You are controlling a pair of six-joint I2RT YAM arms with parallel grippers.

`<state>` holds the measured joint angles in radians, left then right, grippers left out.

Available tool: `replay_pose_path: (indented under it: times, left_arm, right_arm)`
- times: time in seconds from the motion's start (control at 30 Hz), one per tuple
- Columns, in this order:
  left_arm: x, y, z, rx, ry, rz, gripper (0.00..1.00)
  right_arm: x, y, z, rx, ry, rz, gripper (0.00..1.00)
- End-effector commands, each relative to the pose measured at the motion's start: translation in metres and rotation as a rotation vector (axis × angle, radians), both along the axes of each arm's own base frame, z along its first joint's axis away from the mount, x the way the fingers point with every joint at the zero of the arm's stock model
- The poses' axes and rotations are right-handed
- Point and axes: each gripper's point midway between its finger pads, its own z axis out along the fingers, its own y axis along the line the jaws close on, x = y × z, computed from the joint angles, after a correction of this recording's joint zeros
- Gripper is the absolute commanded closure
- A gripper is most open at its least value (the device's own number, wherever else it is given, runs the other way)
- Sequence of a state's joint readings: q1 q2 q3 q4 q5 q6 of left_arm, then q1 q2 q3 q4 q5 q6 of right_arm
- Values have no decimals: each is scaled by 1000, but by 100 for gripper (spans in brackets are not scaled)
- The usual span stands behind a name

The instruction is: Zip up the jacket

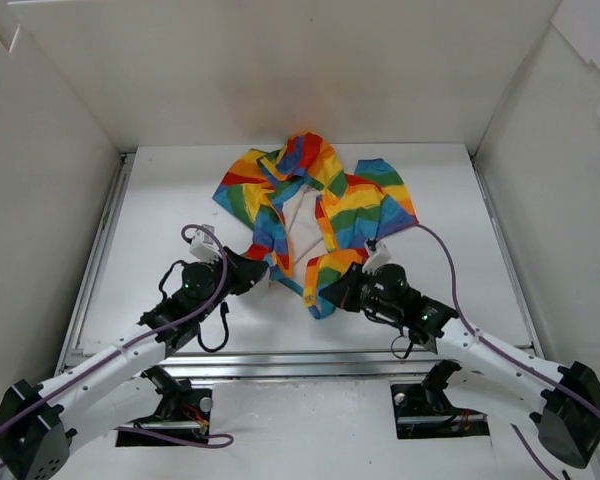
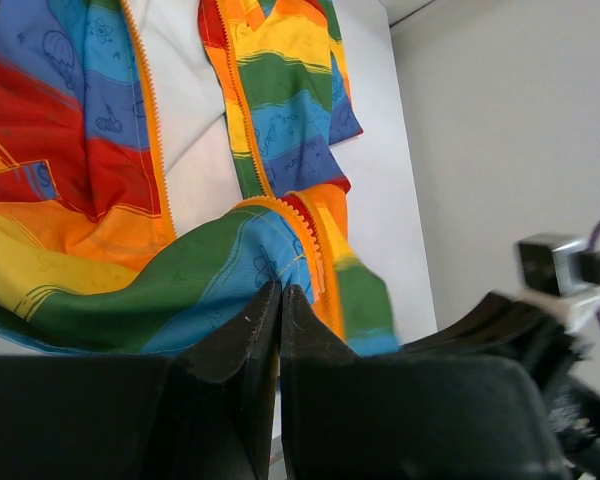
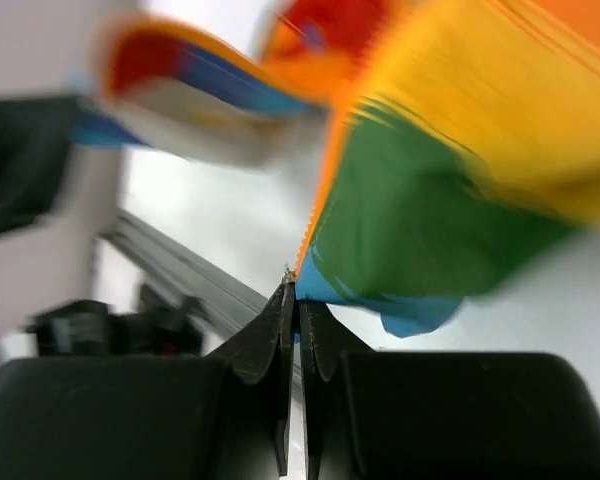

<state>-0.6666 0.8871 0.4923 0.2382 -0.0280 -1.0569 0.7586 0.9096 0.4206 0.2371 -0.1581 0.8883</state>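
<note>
Top external view: a white bench [image 1: 180, 200], walled in white on three sides, carries the jacket [image 1: 352, 205] toward its far middle. The jacket lies face up and unzipped. Its rainbow-striped front panels are spread apart over the white lining [image 1: 300, 222], with the hood [image 1: 302, 155] at the far end and the hem toward the arms. The left arm [image 1: 105, 372] and the right arm [image 1: 490, 352] both reach in to that near hem, close together. The left fingers [image 1: 263, 273] meet the lower corner of the panel on the left. In the left wrist view they are pressed together with the green-and-blue hem caught at their tips. The right fingers [image 1: 328, 293] hold the lower corner of the other panel. The right wrist view is badly blurred, but it shows them closed but for a sliver, pinching the bottom end of the orange zipper [image 3: 315, 215]. In the left wrist view the zipper teeth run unjoined along both panel edges.
</note>
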Motion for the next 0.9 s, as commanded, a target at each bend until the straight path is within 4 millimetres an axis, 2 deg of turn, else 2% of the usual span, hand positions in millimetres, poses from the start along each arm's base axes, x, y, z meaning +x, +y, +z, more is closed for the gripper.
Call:
replay_pose_path:
  times: [0.0,0.07,0.23,0.37,0.43,0.67,0.87]
  left_arm:
    - [5,-7,51,-88,-116,-12,100]
    - [5,-6,61,-105,-150,-6,100]
    - [5,-10,81,-116,-195,-21,100]
    - [4,-19,92,-158,-212,-57,100]
    - [4,-21,95,-168,-218,-68,100]
    - [2,-18,103,-184,-244,-60,100]
    - [1,-21,104,-196,-244,-78,100]
  right_arm:
    - [31,30,106,216,-284,68,100]
    - [41,32,125,212,-338,58,100]
    - [48,45,165,301,-443,108,100]
    - [52,49,182,344,-501,110,100]
    - [53,49,186,352,-521,105,100]
    - [58,49,174,338,-512,86,100]
    - [56,51,172,343,-508,104,100]
